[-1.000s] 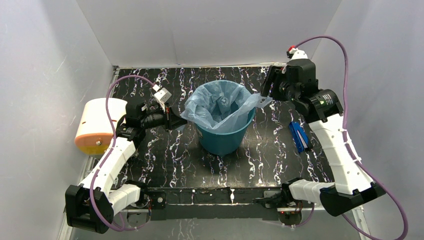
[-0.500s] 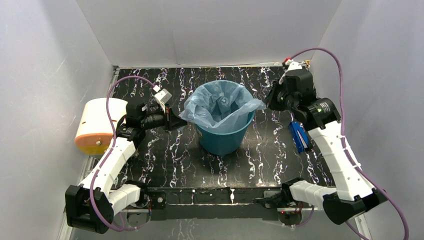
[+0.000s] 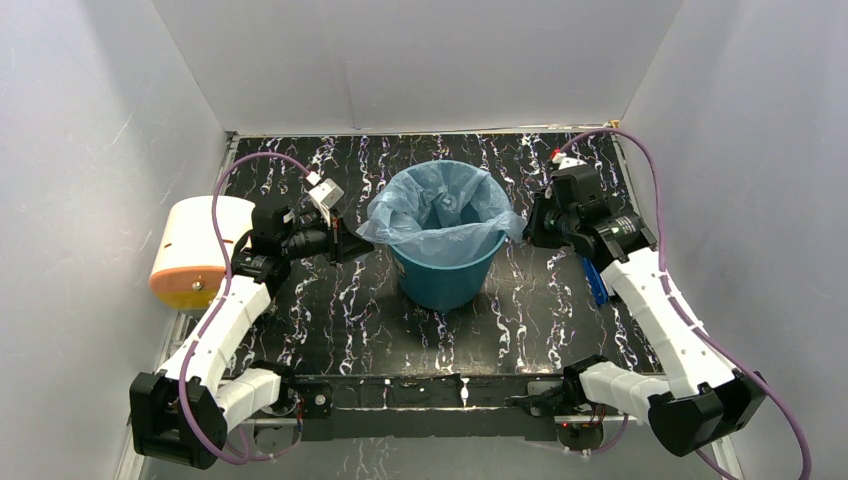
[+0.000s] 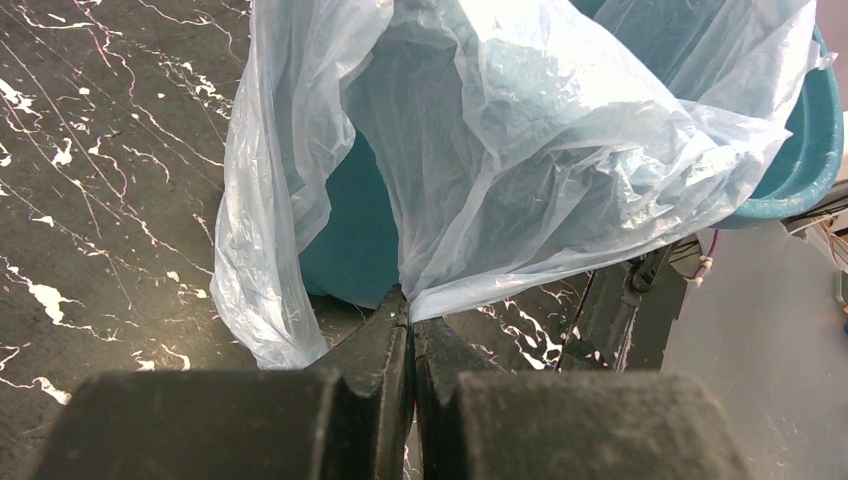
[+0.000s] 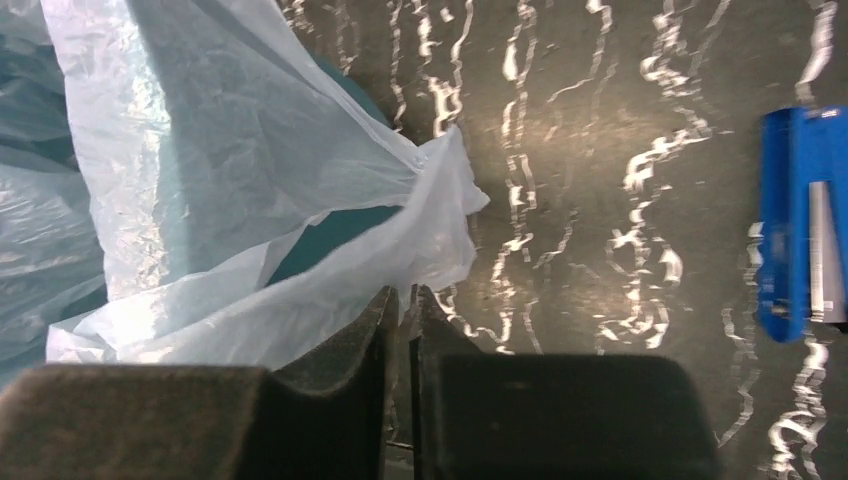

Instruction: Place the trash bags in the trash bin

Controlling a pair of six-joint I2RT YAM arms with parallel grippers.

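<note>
Top external view: left hand [image 3: 350,247] clenched on the light-blue trash bag [image 3: 440,208], which sits inside the teal trash bin [image 3: 446,280]; right hand [image 3: 527,225] apparently pinches the opposite edge. Likely left: settle the rim, then release.

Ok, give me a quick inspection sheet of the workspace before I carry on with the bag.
Surface: black table with white marbling.
Job's things: teal trash bin upright mid-table; light-blue trash bag inside it, mouth spread over the rim, edges drawn out to both sides.
Clutter: cream cylinder with orange end, far left; blue object on the table at right, partly hidden by the right arm in the top view.
Grippers: left gripper shut on the bag's left edge; right gripper shut on its right edge.
Cables: purple left cable and right cable arch over their arms, apart from the bin.
Surroundings: plain white walls on three sides.
</note>
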